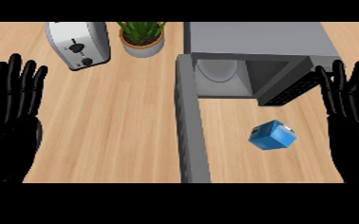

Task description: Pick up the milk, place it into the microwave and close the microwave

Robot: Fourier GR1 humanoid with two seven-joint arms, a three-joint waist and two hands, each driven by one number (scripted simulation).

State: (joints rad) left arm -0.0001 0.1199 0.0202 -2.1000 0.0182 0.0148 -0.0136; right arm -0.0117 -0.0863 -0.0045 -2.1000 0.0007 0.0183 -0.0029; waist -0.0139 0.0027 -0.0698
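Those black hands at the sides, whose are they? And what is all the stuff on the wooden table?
They belong to a robot. The picture is taken from its head, looking straight down at a light wooden counter. Its left hand shows at the left edge and its right hand at the right edge. Both are open with fingers up, just resting. Neither holds anything.

On the counter lies a small blue milk carton, tipped at an angle. Behind it stands a grey microwave, and its long grey door is swung wide open toward the robot. At the back left are a shiny silver toaster and a green plant in a light grey pot with an orange-brown rim.
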